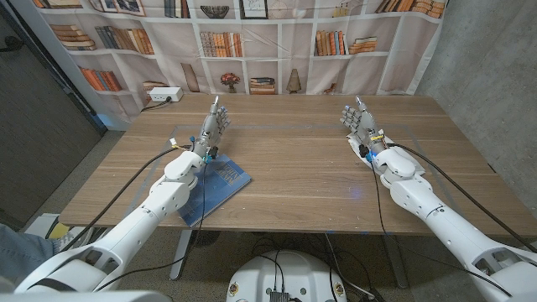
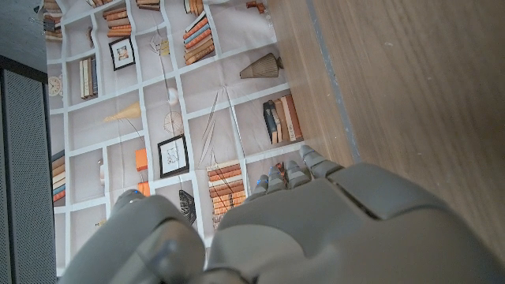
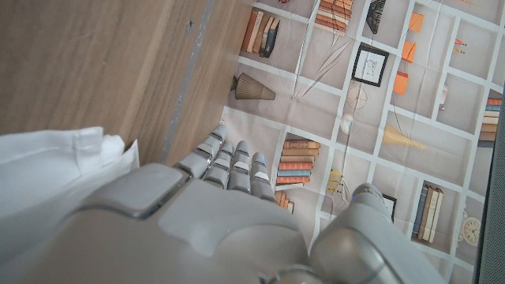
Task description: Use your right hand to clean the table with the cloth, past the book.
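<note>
A blue book [image 1: 225, 183] lies on the wooden table [image 1: 302, 159] near its front left, partly under my left forearm. Just beyond the book, my left hand [image 1: 215, 122] is raised with its fingers apart and nothing in it; its palm [image 2: 316, 229] shows in the left wrist view. My right hand [image 1: 360, 122] is raised on the right side of the table, fingers stretched out and empty. In the right wrist view a white cloth [image 3: 55, 170] lies on the wood beside that hand [image 3: 229, 205]; whether they touch is not clear.
A white power strip [image 1: 165, 96] sits at the table's back left corner. A printed bookshelf backdrop [image 1: 277, 50] hangs behind the table. Bare wood stretches between my two hands. A person's leg in jeans [image 1: 17, 245] shows at the lower left edge.
</note>
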Tool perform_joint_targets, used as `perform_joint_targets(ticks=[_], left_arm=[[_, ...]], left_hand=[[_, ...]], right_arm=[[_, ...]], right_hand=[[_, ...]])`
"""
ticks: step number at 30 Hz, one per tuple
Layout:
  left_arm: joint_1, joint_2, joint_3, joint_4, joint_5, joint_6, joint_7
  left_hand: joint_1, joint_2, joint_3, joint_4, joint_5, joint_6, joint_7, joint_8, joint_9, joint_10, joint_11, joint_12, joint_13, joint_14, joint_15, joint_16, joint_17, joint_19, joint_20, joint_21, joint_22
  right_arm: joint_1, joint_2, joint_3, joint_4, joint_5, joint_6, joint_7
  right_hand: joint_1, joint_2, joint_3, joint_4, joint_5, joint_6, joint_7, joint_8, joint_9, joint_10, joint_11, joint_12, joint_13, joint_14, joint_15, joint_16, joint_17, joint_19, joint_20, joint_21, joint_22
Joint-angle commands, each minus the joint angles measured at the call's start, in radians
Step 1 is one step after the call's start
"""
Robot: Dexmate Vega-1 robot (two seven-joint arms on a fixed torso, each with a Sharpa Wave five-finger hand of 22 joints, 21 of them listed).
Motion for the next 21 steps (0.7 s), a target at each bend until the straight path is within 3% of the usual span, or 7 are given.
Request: perform_joint_targets(ticks=[1, 7, 21], left_arm=[[-0.029, -0.006, 0.013, 0.04, -0.004, -0.019, -0.067], [-0.019, 0.008, 0.005, 0.012, -0.006, -0.027, -0.071], [-0.011, 0.051, 0.017, -0.07, 0.016, 0.034, -0.052]], left_hand=[[0.011, 0.002, -0.004, 0.006, 0.008, 0.017, 0.001, 0.008, 0.004, 0.019, 0.001, 0.01, 0.004, 0.017, 0.0, 0.005, 0.003, 0.022, -0.016, 0.011, 0.003], [0.016, 0.008, -0.004, 0.004, 0.01, 0.035, 0.0, 0.01, 0.004, 0.034, 0.002, 0.012, 0.004, 0.03, 0.0, 0.006, 0.003, 0.029, -0.014, 0.011, 0.003], [0.032, 0.026, 0.0, 0.0, 0.013, 0.062, 0.001, 0.013, 0.004, 0.063, 0.003, 0.016, 0.005, 0.054, 0.0, 0.007, 0.002, 0.04, -0.009, 0.011, 0.003]], right_arm=[[-0.009, -0.008, -0.001, -0.019, -0.002, -0.014, -0.008], [-0.056, -0.023, 0.005, -0.069, -0.042, 0.025, -0.058], [-0.114, -0.041, 0.037, -0.084, -0.118, 0.188, -0.09]], right_hand=[[0.01, 0.002, 0.004, 0.0, 0.005, 0.01, -0.003, 0.004, 0.005, 0.014, -0.001, 0.006, 0.001, 0.017, -0.004, 0.006, 0.002, 0.011, 0.0, 0.006, 0.004], [0.016, 0.005, 0.006, -0.004, 0.005, 0.022, -0.011, 0.008, 0.005, 0.028, -0.01, 0.01, 0.001, 0.03, -0.009, 0.008, 0.001, 0.022, -0.002, 0.005, 0.004], [0.048, 0.009, 0.011, -0.024, 0.002, 0.079, -0.036, 0.021, 0.006, 0.085, -0.052, 0.024, 0.002, 0.089, -0.048, 0.015, -0.001, 0.082, -0.026, 0.007, 0.004]])
